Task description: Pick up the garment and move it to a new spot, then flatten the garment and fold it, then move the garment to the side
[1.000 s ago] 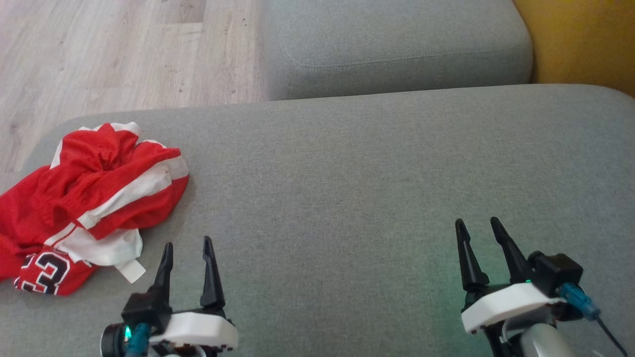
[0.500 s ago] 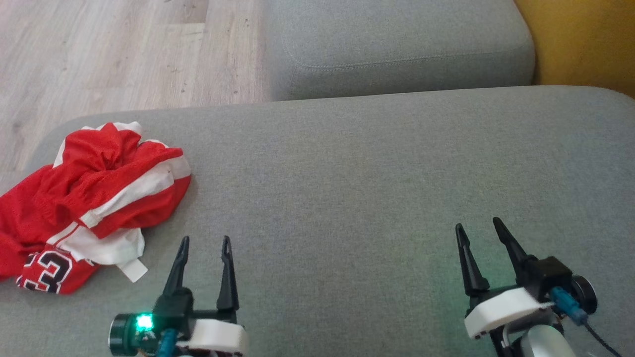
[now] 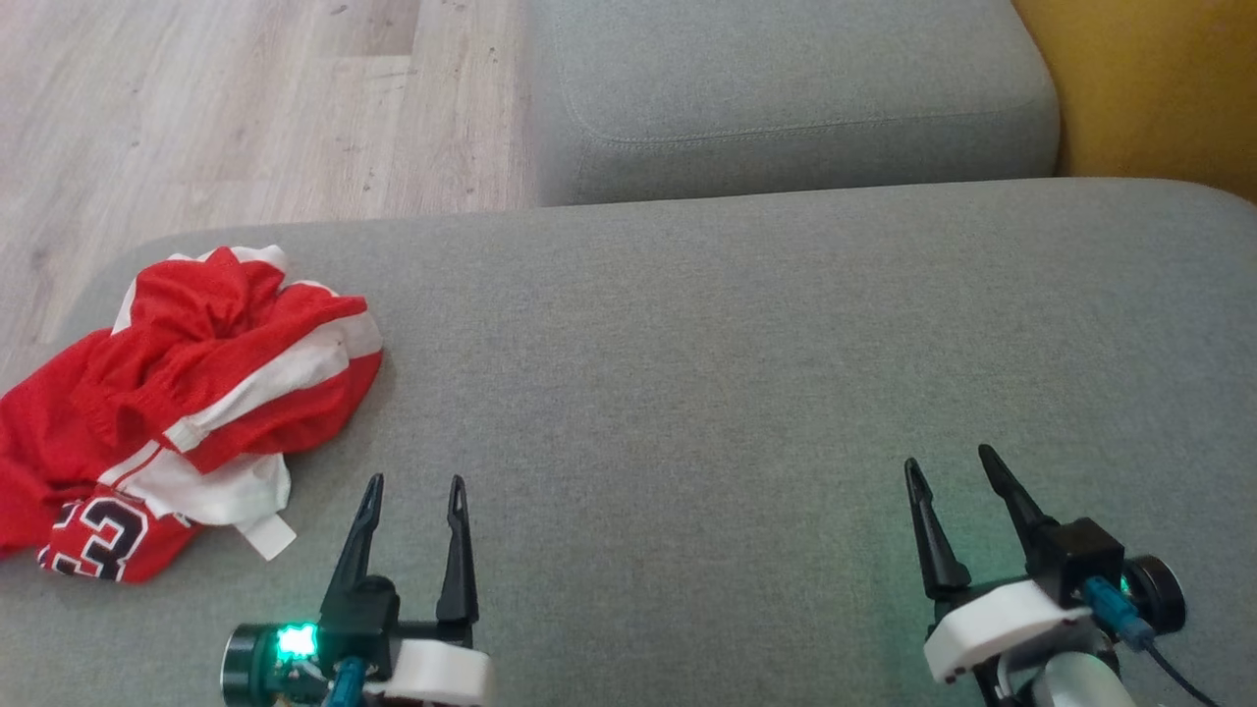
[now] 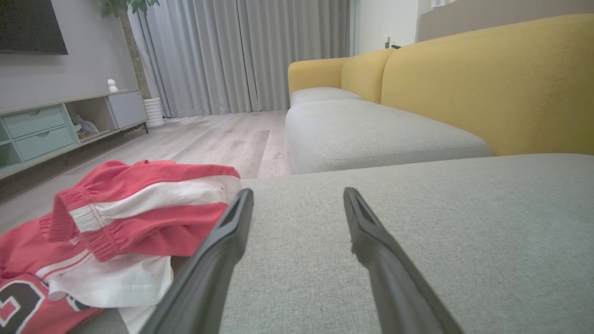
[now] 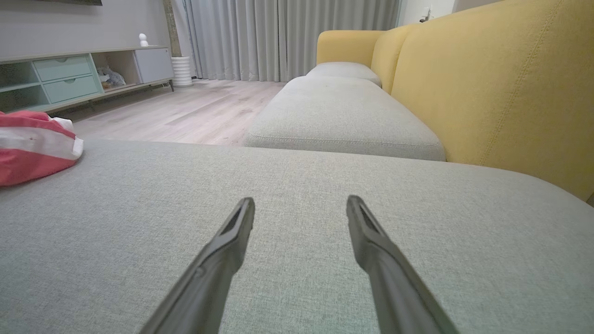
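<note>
The garment (image 3: 187,393) lies crumpled, untouched, at ten o'clock from the left gripper (image 3: 414,483); it and the right gripper (image 3: 948,460) gape empty; every step remains

On the red garment (image 3: 187,393) at my left, I read a dark number 3 (image 3: 120,538) outlined in white, on the fold nearest me. Part of another digit sits just left of it, too crumpled to tell. My left wrist view cuts this print off, unreadable.
</note>
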